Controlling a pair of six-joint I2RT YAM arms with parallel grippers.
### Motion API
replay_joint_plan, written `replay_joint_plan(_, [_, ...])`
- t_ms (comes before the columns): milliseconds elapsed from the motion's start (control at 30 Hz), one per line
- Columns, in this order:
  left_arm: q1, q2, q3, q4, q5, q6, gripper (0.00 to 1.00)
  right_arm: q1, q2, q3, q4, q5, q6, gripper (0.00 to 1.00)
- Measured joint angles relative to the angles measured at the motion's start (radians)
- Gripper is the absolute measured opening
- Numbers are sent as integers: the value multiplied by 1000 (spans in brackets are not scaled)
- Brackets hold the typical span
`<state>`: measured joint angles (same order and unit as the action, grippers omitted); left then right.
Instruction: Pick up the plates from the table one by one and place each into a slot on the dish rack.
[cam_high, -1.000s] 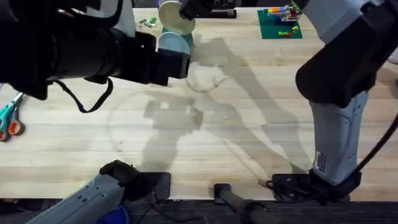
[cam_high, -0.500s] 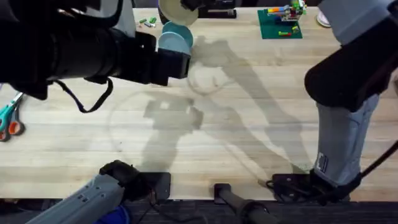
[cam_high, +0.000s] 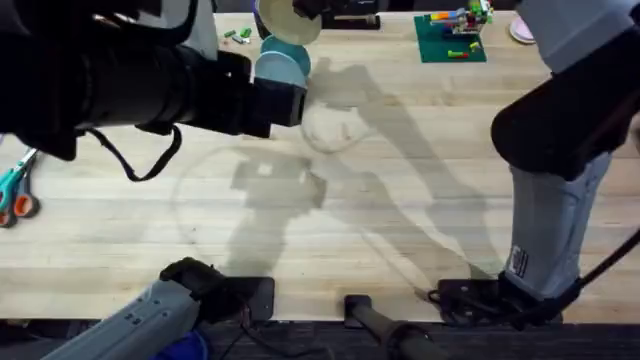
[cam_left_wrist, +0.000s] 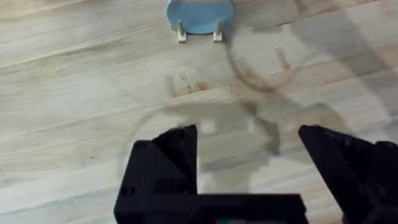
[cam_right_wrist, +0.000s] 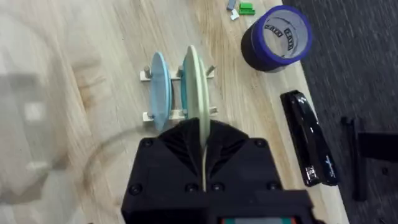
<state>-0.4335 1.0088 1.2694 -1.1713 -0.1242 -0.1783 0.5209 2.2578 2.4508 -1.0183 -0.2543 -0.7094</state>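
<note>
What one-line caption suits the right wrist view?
Right gripper holds the pale yellow-green plate on edge above the dish rack, beside a blue plate.

Left gripper (cam_left_wrist: 249, 140): fingers spread wide, nothing between them. Right gripper (cam_right_wrist: 204, 146): fingers clamped, arm extended far forward.

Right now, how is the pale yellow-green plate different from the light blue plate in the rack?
The pale yellow-green plate is clamped edge-on in the right gripper, above the dish rack; the light blue plate already stands in a slot, free of any gripper. The colours differ. In the right wrist view the yellow-green plate looks taller, perhaps because it is nearer. Both are thin, round and upright, roughly parallel.
</note>
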Motion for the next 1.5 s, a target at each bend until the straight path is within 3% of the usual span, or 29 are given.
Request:
replay_joint_plan(1067, [0, 0, 0, 0, 0, 0, 993, 6, 5, 0, 13, 0, 28, 29])
replay_joint_plan(1500, [0, 0, 0, 0, 0, 0, 993, 6, 66, 0, 14, -20, 50, 29])
